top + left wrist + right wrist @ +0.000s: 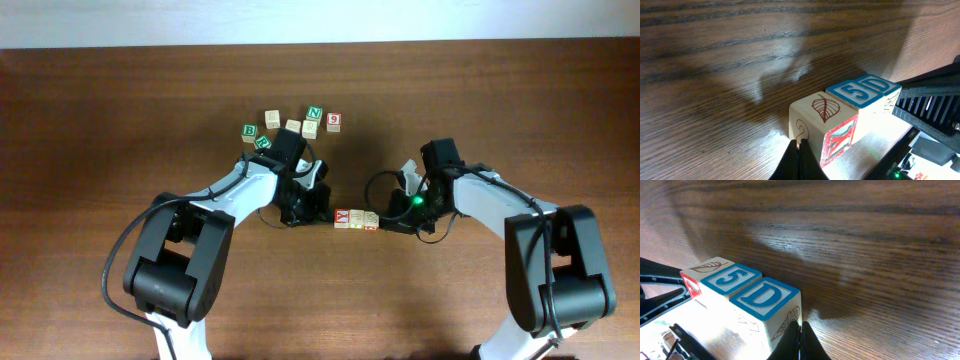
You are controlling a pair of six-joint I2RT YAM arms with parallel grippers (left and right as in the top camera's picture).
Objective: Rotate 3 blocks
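From overhead, the three blocks (357, 218) are seen butted into a short row on the tabletop (520, 110). Its long axis runs across the picture, straight from one arm to the other. The left end effector (322, 208) is set at the red-lettered end and the right end effector (392, 215) at the opposite end, while a loose cluster of cubes (292, 126) lies well apart beyond them. In the left wrist view, the left end effector (799, 156) is shown with its fingers pressed together and nothing pinched, its tip at the lower near corner of the leaf-topped block (824, 120) (contact cannot be confirmed). The 5 block (856, 93) and the D block (881, 85) follow in line ahead and to the right. In the right wrist view, the right end effector (800, 339) is likewise pressed together and empty, just beside the bottom corner of the D block (765, 300), with the row receding ahead and to the left. Each end block is judged nearest its own arm; the middle one is flanked on both sides, so a turn is probably best begun at an end.
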